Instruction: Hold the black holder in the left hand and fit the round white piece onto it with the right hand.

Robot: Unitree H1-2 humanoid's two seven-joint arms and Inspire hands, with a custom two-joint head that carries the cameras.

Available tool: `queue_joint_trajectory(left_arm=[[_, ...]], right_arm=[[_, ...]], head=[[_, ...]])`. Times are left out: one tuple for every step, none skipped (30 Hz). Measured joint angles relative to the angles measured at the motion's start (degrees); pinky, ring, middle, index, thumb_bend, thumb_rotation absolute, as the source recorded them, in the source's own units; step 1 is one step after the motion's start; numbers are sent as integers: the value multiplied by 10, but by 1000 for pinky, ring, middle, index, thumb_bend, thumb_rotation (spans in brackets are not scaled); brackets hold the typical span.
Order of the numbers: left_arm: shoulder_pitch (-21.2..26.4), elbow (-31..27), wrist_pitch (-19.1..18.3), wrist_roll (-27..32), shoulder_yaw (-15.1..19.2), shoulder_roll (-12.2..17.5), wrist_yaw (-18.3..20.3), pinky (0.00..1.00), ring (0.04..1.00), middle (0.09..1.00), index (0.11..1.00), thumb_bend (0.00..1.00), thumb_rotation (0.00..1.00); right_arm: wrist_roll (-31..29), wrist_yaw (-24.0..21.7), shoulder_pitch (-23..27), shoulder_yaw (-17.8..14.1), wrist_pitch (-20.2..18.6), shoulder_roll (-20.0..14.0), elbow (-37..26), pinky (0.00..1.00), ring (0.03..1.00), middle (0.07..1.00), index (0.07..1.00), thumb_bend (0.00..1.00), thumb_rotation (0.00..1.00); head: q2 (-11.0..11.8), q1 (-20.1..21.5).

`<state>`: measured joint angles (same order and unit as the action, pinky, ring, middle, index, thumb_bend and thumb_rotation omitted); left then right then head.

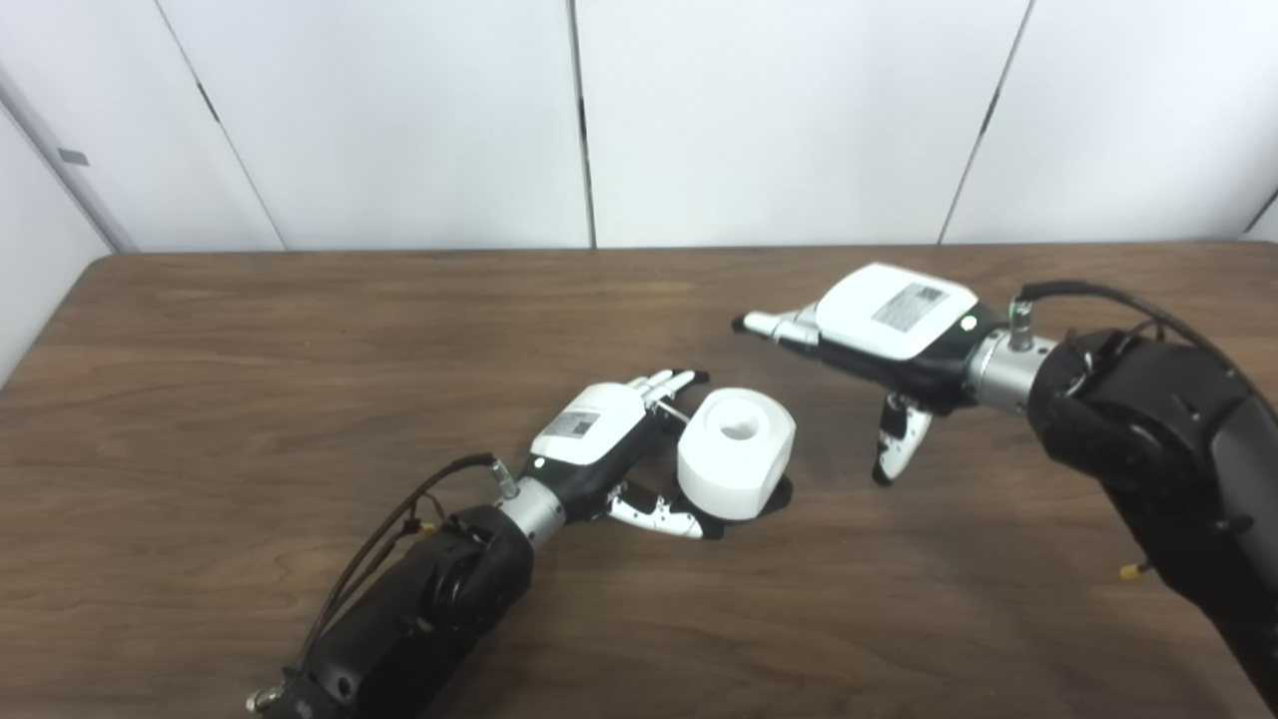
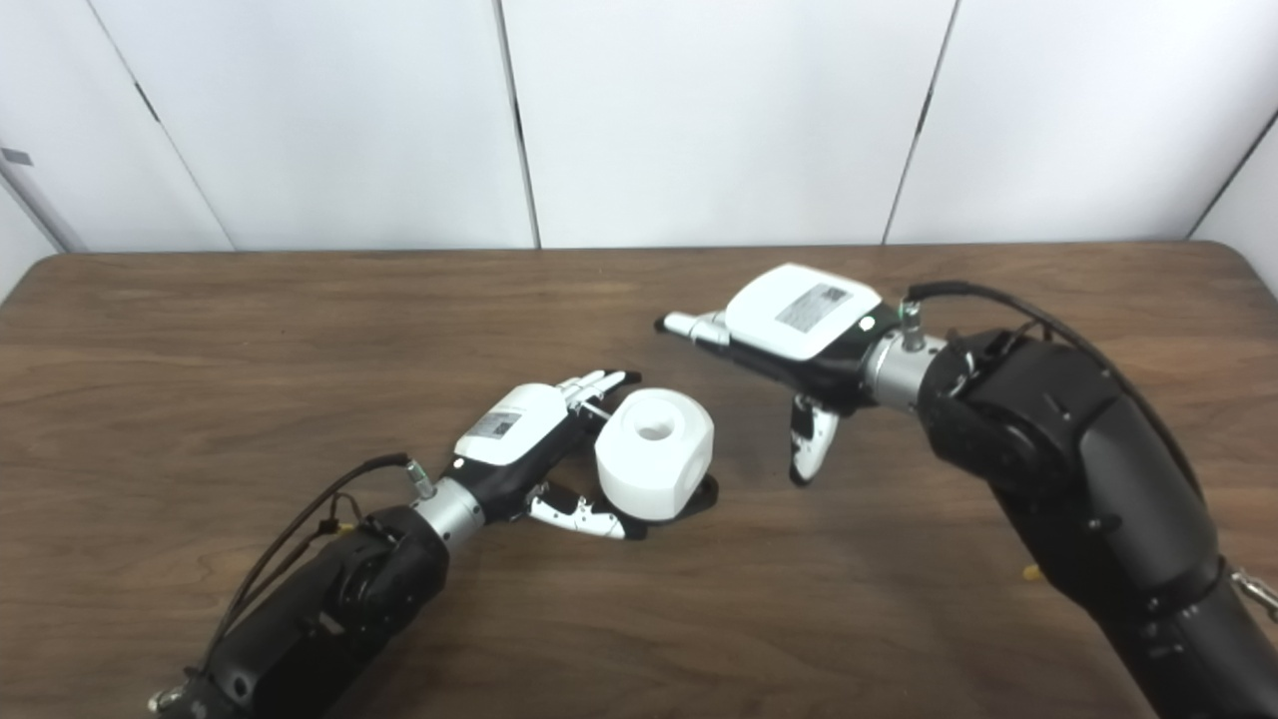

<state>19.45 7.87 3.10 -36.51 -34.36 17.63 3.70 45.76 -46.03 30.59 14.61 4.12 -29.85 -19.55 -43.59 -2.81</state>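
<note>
The round white piece stands on the table with its centre hole facing up. It sits on the black holder, of which only a dark edge shows under its right side. My left hand lies against the piece's left side. Its fingers are stretched out straight behind the piece and its thumb reaches along the front by the base, so it is open, not clenched. My right hand hovers to the right of the piece and apart from it, open and empty, with fingers pointing left and thumb hanging down.
The brown wooden table reaches back to a white panelled wall. My right forearm fills the right side, and my left forearm comes in at the bottom left.
</note>
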Motion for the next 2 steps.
queue_joint_trajectory(left_arm=[[0, 0, 1, 0, 0, 0, 0, 933, 975, 971, 486, 524, 69], [0, 0, 2, 0, 0, 1, 0, 932, 974, 970, 487, 524, 69]], right_arm=[[-5, 21, -4, -18, -1, 5, 3, 573, 713, 761, 784, 817, 54], [-11, 40, -9, -33, -6, 12, 3, 541, 688, 745, 758, 780, 67]], head=[[1, 0], [3, -1]])
